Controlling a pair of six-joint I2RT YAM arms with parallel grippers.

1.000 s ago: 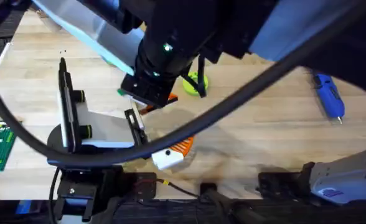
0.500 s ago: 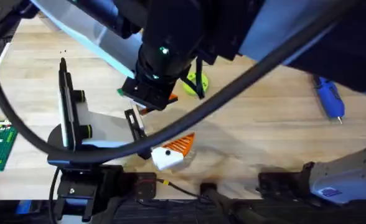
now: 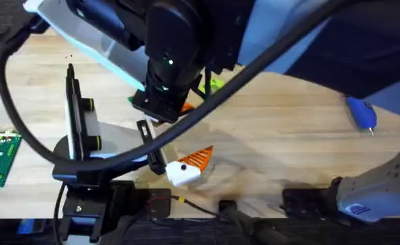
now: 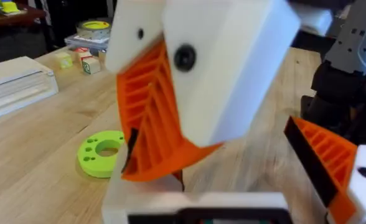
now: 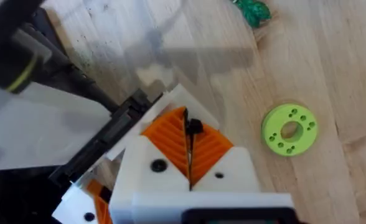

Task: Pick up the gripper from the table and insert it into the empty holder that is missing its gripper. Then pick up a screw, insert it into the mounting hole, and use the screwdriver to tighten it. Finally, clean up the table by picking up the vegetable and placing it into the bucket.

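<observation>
Right gripper [image 5: 189, 163] jaws pinch screw [image 5: 194, 127]; overhead shows screwdriver [image 3: 362, 116]; left jaws open.

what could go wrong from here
The small black part sits at the very tips of the right gripper, pinched between its orange pads. It could slip out or tilt. If it drops, it might roll towards the nearby lime-green disc and be awkward to pick up again.
</observation>
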